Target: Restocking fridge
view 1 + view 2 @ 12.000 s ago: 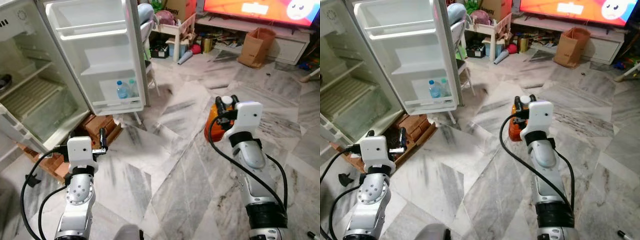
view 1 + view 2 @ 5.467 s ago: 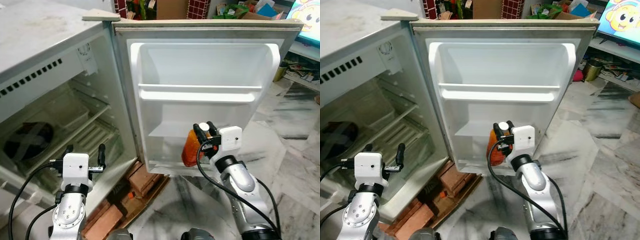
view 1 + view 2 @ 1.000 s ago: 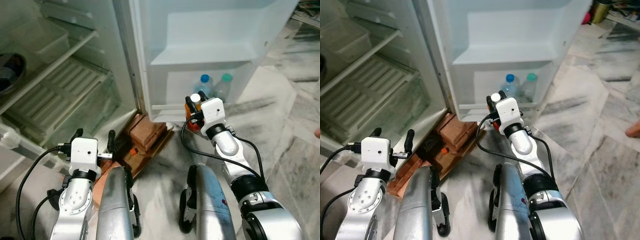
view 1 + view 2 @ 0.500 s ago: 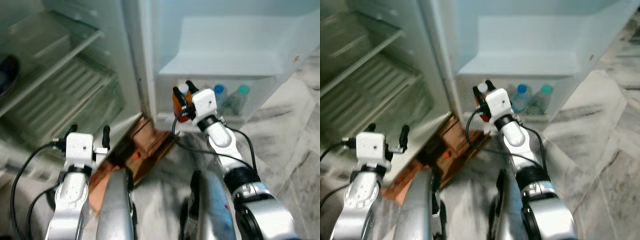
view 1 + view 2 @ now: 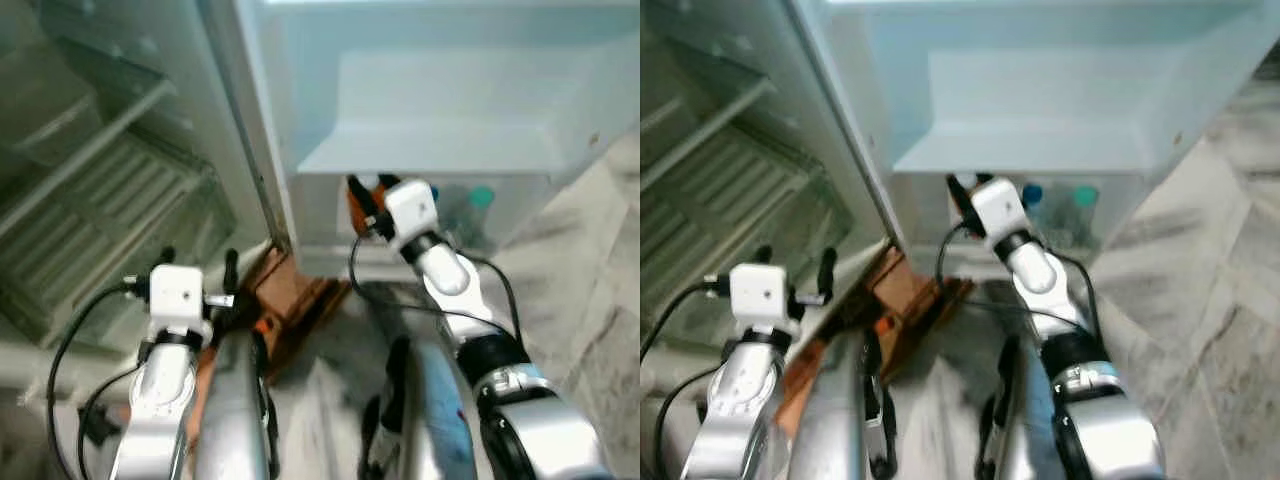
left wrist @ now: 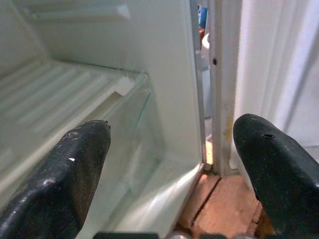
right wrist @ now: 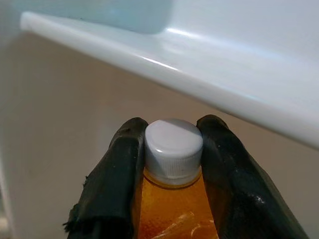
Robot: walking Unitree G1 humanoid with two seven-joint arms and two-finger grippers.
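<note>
Our right gripper (image 7: 172, 164) pinches an orange juice bottle (image 7: 172, 211) by the neck, just under its white cap (image 7: 173, 144). The bottle is low down at the open fridge door (image 5: 450, 110), under the door shelf (image 7: 199, 64) and left of two water bottles (image 5: 1060, 215). Our left gripper (image 6: 169, 164) is wide open and holds nothing, near the fridge's bottom left.

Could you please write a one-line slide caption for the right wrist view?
Right gripper, jaws shut on the white-capped orange bottle, beneath a white fridge door shelf.
</note>
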